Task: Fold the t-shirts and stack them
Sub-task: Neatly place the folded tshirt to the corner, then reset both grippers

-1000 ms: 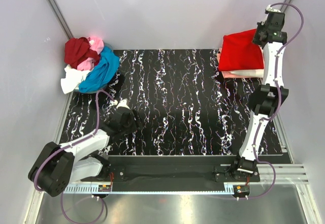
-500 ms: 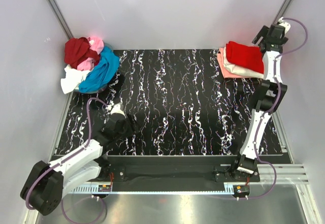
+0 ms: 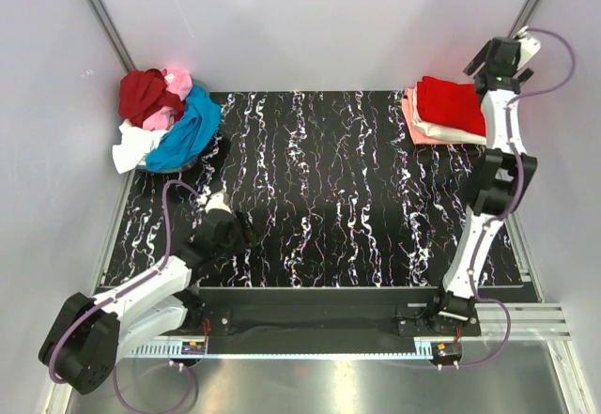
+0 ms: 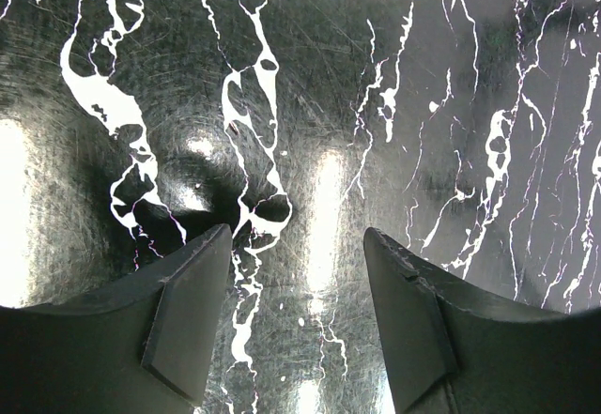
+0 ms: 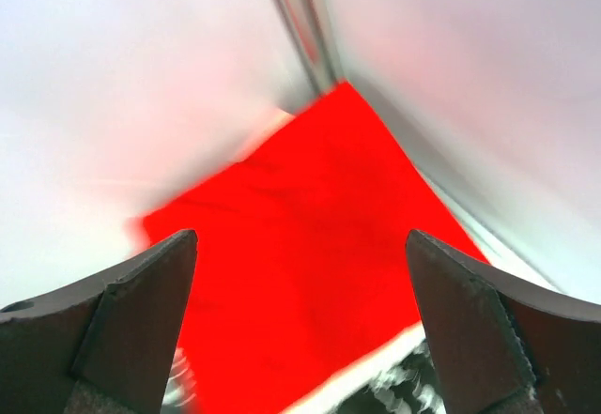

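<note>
Bright red shirt [image 3: 454, 104] is laid folded on the stack [image 3: 427, 132]; with right gripper [image 5: 300, 273] and left gripper [image 4: 296, 236] both spread empty, a shirt from the heap [image 3: 164, 118] is needed next.

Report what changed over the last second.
The right end effector let go of the bright red t-shirt, which settled folded onto the salmon and cream shirts. It then backed off toward the far right corner, jaws open. The left end effector drew back slightly toward its base, open above the table. The unfolded pile did not move.
</note>
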